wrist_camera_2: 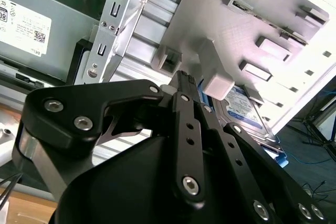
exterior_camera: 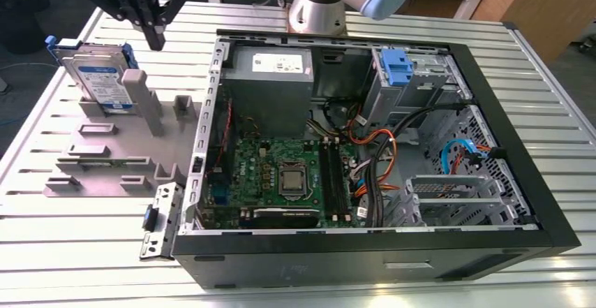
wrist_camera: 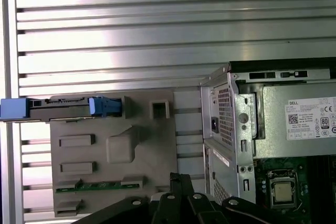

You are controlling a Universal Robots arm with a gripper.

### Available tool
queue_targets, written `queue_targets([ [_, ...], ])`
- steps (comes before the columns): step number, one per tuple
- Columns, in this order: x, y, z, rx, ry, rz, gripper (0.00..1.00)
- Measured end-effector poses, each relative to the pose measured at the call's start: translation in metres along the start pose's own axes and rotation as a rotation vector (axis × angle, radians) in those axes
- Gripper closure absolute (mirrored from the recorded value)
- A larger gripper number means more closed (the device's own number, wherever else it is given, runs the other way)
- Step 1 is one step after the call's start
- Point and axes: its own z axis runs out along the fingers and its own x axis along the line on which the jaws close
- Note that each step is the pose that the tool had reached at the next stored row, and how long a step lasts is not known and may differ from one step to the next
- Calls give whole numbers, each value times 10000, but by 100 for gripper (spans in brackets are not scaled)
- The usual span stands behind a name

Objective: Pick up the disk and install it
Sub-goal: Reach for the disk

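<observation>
The disk (exterior_camera: 98,74) stands on edge in a slot at the far end of the grey holder (exterior_camera: 112,161), at the exterior view's left; its white-and-blue label faces forward and blue rails frame it. The first wrist view shows the disk (wrist_camera: 63,107) edge-on, and the second wrist view shows its labelled face (wrist_camera_2: 244,109) behind a grey post. My gripper (exterior_camera: 155,41) hangs above the holder, just to the exterior view's right of the disk and clear of it. Its black fingers (wrist_camera_2: 185,85) are pressed together with nothing between them, and the gripper (wrist_camera: 177,179) points down at the holder.
An open computer case (exterior_camera: 521,154) lies on the slatted metal table (exterior_camera: 84,252). Inside it are the grey power supply (exterior_camera: 270,67), the motherboard (exterior_camera: 289,175), loose cables and a blue drive-cage bracket (exterior_camera: 396,67). The arm's base (exterior_camera: 322,8) stands behind the case.
</observation>
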Motion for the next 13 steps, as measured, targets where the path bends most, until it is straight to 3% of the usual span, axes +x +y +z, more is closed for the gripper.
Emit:
queue_targets([
  [13, 64, -5, 0, 0, 0, 0, 89],
])
